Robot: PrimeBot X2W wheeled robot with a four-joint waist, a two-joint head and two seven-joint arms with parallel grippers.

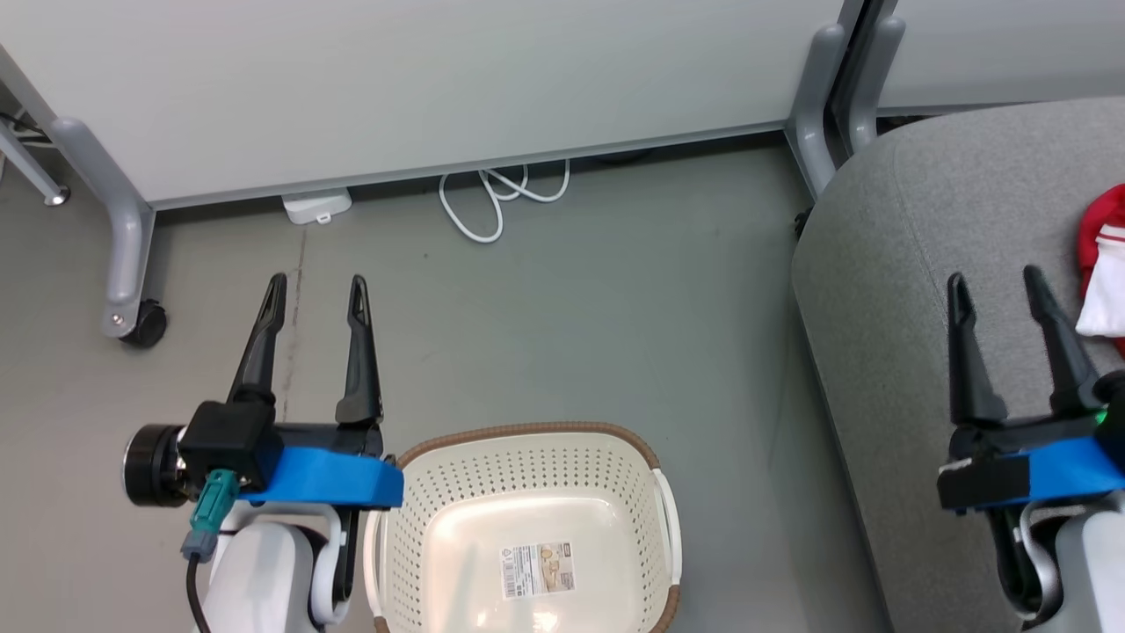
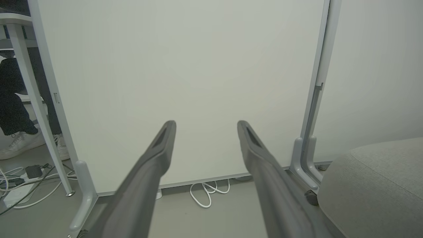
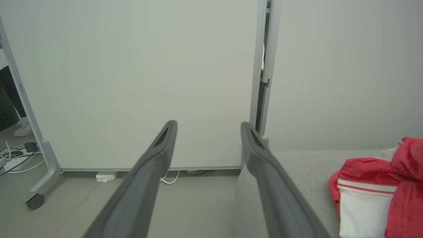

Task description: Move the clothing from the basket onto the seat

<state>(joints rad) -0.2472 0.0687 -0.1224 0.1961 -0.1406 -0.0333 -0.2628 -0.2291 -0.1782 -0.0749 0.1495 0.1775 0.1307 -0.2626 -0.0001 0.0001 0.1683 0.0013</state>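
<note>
The cream basket (image 1: pixel 413 492) with its brown rim stands on the floor at the bottom middle of the head view, nothing in it but a label sticker on its floor. The grey seat (image 1: pixel 905 264) fills the right side. Red and white clothing (image 1: pixel 1103 264) lies on it at the right edge, also seen as the clothing (image 3: pixel 373 185) in the right wrist view on the seat (image 3: pixel 297 165). My left gripper (image 1: pixel 318 288) hovers open over the floor just left of the basket. My right gripper (image 1: pixel 995 283) is open above the seat, left of the clothing. Both grippers hold nothing.
White partition panels (image 1: pixel 395 79) on grey wheeled feet (image 1: pixel 132 308) close off the far side. A coiled white cable (image 1: pixel 492 198) and a white adapter (image 1: pixel 316 207) lie at their base. A person's shoes (image 2: pixel 19 145) and more cables show beyond the left panel.
</note>
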